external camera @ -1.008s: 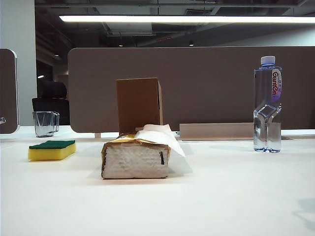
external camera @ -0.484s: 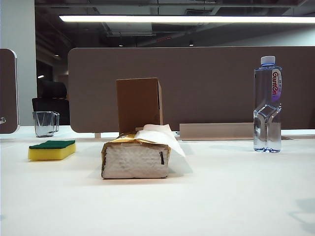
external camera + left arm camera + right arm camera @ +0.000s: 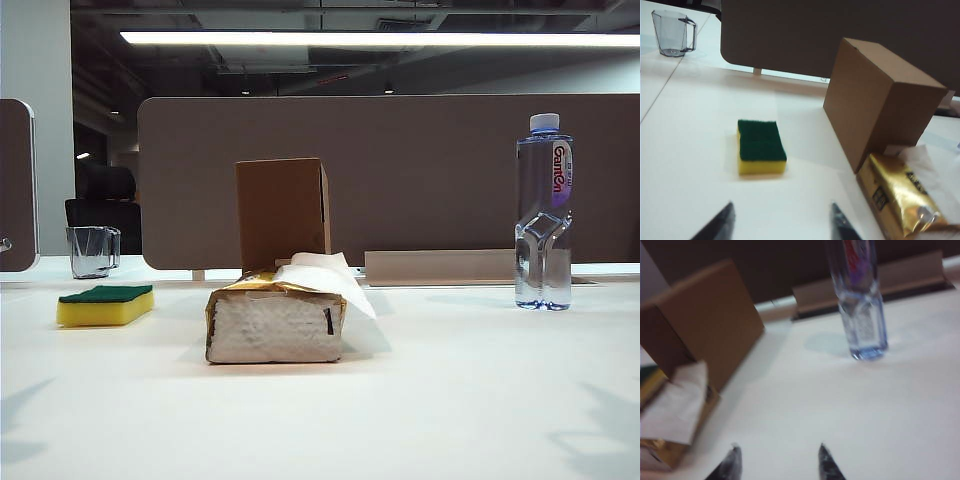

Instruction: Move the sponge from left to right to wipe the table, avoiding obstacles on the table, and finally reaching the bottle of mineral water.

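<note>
On the table the sponge lies untouched — left gripper and right gripper hover parted, empty.

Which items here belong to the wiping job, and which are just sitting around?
Job: sponge, table, tissue pack, cardboard box, water bottle, left claw and right claw, both open above the table.
Bystanders: glass mug, partition.
</note>
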You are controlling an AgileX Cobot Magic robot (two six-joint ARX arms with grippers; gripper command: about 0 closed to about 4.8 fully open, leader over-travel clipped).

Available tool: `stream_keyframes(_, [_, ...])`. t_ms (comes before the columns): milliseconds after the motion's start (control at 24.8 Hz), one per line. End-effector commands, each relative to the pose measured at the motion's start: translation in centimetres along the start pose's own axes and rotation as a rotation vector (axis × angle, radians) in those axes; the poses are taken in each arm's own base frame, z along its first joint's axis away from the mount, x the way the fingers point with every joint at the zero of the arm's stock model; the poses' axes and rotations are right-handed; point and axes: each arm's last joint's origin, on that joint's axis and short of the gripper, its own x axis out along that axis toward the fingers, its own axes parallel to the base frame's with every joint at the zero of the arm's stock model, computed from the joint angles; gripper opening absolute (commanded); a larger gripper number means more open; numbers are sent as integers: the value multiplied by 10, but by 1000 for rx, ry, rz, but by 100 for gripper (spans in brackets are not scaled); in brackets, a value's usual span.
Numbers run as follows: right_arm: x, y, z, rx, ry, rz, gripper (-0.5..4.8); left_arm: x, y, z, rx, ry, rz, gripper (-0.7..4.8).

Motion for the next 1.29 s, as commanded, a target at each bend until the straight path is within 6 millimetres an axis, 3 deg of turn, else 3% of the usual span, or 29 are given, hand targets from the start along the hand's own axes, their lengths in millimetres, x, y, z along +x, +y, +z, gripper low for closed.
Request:
stream_keyframes(40, [-2, 9, 13, 63, -70, 76, 224, -4, -4, 13, 10, -45, -15, 289])
stream_keyframes(121, [-3, 13, 17, 95, -49, 116, 247, -6, -5, 20, 13, -61, -18, 292])
stream_keyframes(161, [-4, 16, 19, 108, -42, 136, 260, -8, -6, 24, 15, -72, -21, 315])
stream_keyframes(202, [-6, 21, 24, 112, -37, 168, 280, -10, -8, 30, 10, -86, -23, 374])
stream_keyframes(282, [-9, 26, 31, 111, -41, 188, 280, -13, -10, 38, -4, -104, -28, 407])
stream_keyframes(565, [-21, 39, 55, 128, -10, 196, 285, -23, -18, 59, -28, -119, -111, 414])
stream_keyframes(686, [-23, 42, 68, 129, -2, 195, 322, -23, -20, 67, -56, -105, -124, 479])
stream_keyframes(1048, [-15, 56, 116, 132, 33, 235, 339, -11, -25, 104, -67, -60, -147, 479])
stream_keyframes(1129, [-5, 62, 140, 135, 59, 262, 339, 1, -26, 122, -78, -12, -177, 479])
stream_keyframes(1290, [8, 67, 162, 143, 95, 270, 366, 20, -26, 145, -88, 22, -186, 479])
